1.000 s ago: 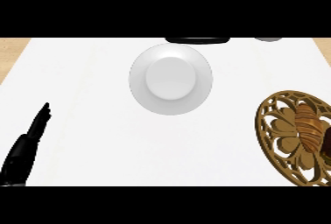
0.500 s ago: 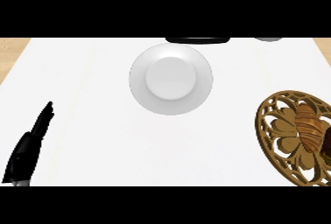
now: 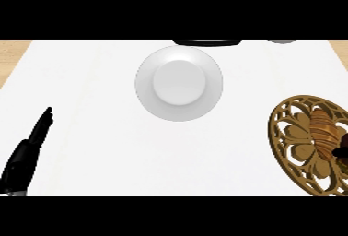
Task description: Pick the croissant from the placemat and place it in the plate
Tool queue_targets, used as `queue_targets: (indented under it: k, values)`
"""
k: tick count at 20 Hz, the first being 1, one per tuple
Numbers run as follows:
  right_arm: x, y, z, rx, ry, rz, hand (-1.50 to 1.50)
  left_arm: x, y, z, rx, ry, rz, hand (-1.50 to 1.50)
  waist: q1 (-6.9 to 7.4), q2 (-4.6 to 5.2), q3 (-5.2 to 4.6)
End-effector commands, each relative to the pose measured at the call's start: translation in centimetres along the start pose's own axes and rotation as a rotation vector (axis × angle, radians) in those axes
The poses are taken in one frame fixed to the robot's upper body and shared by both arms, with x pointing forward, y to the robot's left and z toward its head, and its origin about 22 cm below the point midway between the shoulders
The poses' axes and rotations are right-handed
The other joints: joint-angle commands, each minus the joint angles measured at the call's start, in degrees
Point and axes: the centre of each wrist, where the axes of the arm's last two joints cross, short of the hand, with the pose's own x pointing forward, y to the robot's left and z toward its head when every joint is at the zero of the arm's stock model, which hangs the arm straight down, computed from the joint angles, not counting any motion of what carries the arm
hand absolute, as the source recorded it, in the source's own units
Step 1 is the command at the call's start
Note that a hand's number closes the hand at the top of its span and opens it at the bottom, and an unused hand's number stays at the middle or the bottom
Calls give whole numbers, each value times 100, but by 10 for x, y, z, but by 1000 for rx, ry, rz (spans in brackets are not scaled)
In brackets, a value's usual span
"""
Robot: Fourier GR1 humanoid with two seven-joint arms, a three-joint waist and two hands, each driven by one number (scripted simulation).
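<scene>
The white plate (image 3: 179, 83) lies at the upper middle of the white counter top. At the right edge lies a round golden placemat (image 3: 293, 138) with cut-out petal shapes. On it rests the brown croissant (image 3: 323, 131). A small dark part of my right hand (image 3: 342, 153) shows at the right edge, just below the croissant. Whether it touches the croissant is unclear. My left hand (image 3: 28, 152) rests at the lower left, seen edge-on with straight fingers, holding nothing and far from the plate.
A flat black object (image 3: 206, 42) sits at the counter's far edge behind the plate. A grey rounded thing (image 3: 281, 41) lies to its right. Wood-coloured surface (image 3: 12, 51) shows beyond the counter top's upper left corner.
</scene>
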Motion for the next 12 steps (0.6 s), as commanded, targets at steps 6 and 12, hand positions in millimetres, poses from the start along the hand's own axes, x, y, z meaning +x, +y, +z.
queue_targets:
  k: [6,12]
  values:
    - [-6,30,-6,68,39,27,-150,0,12,8,18,0,-4,0,-22,-9,-1]
    - [-24,36,-41,66,57,11,-150,7,-12,5,-9,-3,18,0,14,2,2]
